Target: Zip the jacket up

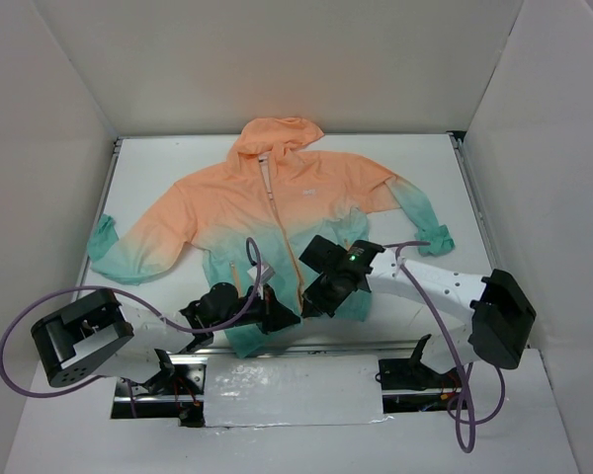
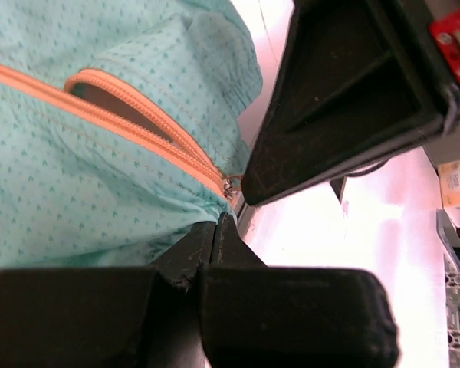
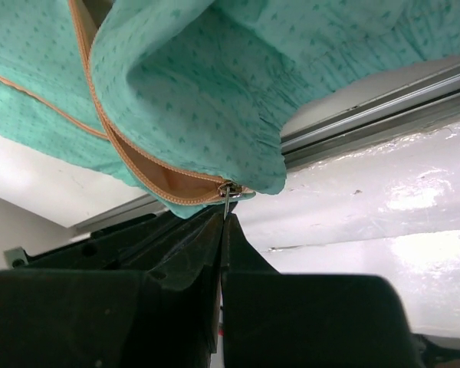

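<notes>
Thin, limp jacket (image 1: 277, 202) lies flat on the table (image 1: 425, 168), hem (image 1: 249, 341) at its near edge; left gripper (image 2: 217, 226) clamped on hem, right gripper (image 3: 223, 222) clamped on zipper pull (image 3: 227, 196), judged sound holds since slack fabric will bunch.

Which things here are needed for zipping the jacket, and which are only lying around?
Needed:
- jacket
- zipper
- pull
- left gripper, shut on jacket
- right gripper, shut on pull

Only around:
- purple cables
- metal rail
- white walls
</notes>
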